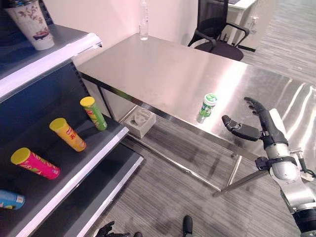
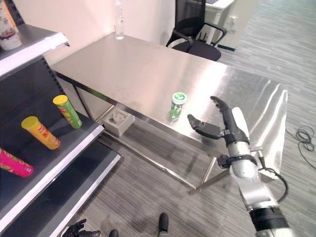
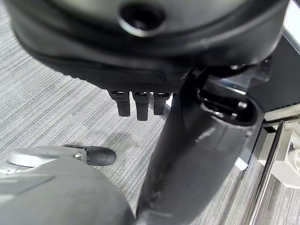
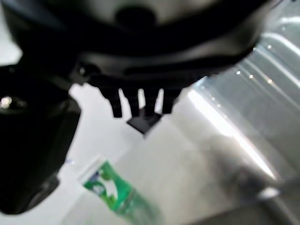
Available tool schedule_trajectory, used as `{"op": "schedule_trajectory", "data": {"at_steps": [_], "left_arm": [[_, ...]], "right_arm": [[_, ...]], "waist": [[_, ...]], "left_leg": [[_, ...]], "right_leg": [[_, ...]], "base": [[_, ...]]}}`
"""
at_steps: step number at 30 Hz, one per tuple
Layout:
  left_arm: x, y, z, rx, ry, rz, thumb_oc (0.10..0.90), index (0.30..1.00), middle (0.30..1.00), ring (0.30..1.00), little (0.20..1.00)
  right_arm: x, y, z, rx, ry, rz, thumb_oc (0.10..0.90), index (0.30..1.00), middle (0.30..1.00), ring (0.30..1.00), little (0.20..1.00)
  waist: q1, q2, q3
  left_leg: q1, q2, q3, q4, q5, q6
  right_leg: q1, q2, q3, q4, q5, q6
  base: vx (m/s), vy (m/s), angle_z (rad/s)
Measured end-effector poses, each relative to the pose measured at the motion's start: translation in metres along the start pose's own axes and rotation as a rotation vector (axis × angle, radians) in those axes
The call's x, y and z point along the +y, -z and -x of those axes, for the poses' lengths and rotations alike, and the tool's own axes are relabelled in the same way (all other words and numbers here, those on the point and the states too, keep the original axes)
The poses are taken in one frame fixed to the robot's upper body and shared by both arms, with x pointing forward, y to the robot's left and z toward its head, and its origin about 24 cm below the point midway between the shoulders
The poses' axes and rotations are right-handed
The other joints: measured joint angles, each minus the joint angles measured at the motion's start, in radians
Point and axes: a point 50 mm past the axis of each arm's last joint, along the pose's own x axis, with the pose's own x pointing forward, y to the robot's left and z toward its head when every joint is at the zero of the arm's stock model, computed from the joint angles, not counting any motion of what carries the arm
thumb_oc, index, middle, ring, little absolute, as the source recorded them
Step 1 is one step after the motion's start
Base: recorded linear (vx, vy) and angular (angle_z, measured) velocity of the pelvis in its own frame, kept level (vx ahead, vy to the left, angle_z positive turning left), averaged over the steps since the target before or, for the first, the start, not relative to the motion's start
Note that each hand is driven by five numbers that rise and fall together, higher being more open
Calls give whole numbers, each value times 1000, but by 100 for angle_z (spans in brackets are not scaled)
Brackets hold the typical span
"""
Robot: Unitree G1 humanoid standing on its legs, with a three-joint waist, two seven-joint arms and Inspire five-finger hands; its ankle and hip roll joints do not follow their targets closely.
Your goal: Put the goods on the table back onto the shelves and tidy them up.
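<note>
Green can: a small green can with a white-and-green lid stands upright on the steel bench, close to the bench's front edge.
Right robot hand: the right robot hand hangs over the front edge of the bench, just to the right of the green can and apart from it; fingers stretched out, thumb spread toward the can, nothing held. In its wrist view the can shows past the thumb, untouched.
Left robot hand: the left robot hand hangs low above the grey striped floor; its fingertips point down, loosely relaxed, holding nothing.
Shelf: on the dark shelf to the left stand a green tube with a yellow lid, a yellow tube, a pink tube with a yellow lid and, at the edge of the view, a blue tube.
Upper shelf: a white patterned cup stands on it.
Far end of bench: a clear bottle stands there; a black office chair is behind it.
</note>
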Motion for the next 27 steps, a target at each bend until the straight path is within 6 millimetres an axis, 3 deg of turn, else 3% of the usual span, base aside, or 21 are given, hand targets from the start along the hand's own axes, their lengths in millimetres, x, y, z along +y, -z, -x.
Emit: {"op": "schedule_trajectory", "data": {"at_steps": [7,27], "left_arm": [[-1,-5,-1,-19,3,-8,800,900,900,900,900],[0,-7,-1,-26,-10,-17,800,900,900,900,900]], "right_arm": [[11,12,-9,87,20,34,800,900,900,900,900],[13,8,-11,71,56,93,800,900,900,900,900]], "waist": [[51,0,-1],[52,7,-1]], "left_leg": [[-27,-3,-31,0,7,0],[-39,-4,-59,0,10,-2]], "right_leg": [[-7,-9,-29,0,-2,-1],[-3,-14,-58,0,-12,-3]], "base": [[17,0,14],[6,2,4]]}}
